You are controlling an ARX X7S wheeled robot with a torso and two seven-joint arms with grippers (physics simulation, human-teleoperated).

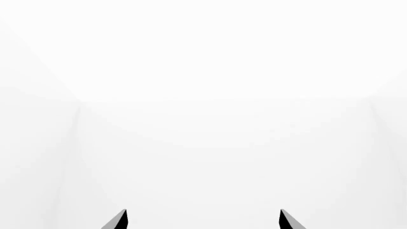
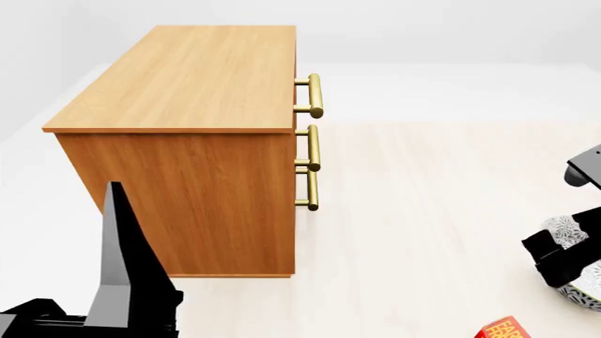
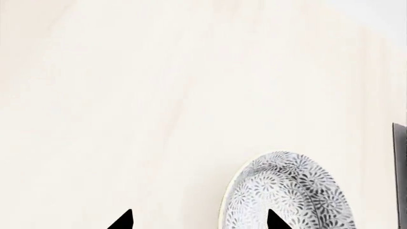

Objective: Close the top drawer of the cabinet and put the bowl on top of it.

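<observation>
The cabinet stands on the pale floor at the left of the head view, its bare wooden top facing up and its three brass bar handles in a column down its front edge. The top drawer sits flush with the two below it, so it is closed, its handle projecting to the side. The bowl is well apart from the cabinet, low at the right edge of the head view, on the floor and partly hidden by the right arm. The right gripper shows two dark fingertips spread wide, one over bare floor and the other over the bowl's patterned side, with nothing held between them. The left gripper also has its tips wide apart, pointed at plain white surroundings. A red and yellow box pokes in at the bottom edge; its lettering is cut off and cannot be read.
</observation>
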